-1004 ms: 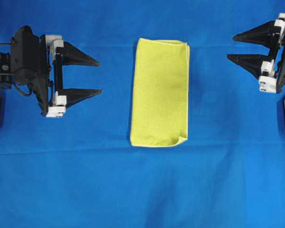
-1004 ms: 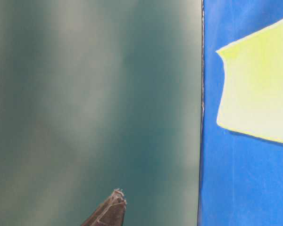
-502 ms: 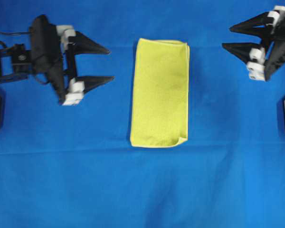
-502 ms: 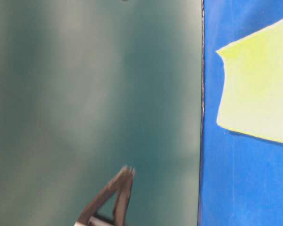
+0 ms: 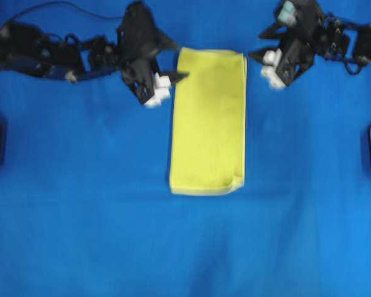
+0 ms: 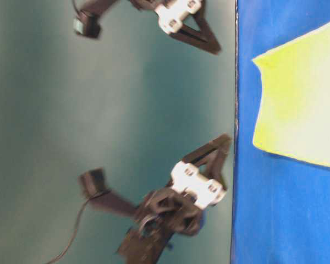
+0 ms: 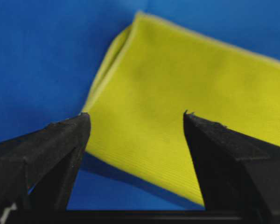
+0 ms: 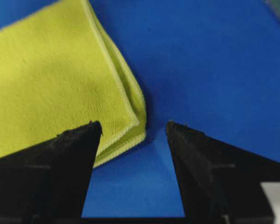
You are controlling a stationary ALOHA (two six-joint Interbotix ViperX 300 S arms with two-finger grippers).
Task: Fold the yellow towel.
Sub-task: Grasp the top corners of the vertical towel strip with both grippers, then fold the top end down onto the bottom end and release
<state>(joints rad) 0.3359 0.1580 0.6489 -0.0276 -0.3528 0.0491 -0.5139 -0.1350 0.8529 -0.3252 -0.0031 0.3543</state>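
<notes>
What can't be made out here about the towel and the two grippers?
- Yellow towel: layer count unclear; overhead too coarse, the wrist views show only corners.
- Towel's far part: cut off by the table-level frame edge.
- Left gripper and right gripper: motion-blurred overhead, so any contact with the towel is unreadable.

Both tools (image 5: 173, 62) (image 5: 255, 43) wide apart

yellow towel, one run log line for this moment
yellow towel: folded in half, flat | left end effector: open, at top left corner | right end effector: open, at top right corner | nothing held
</notes>
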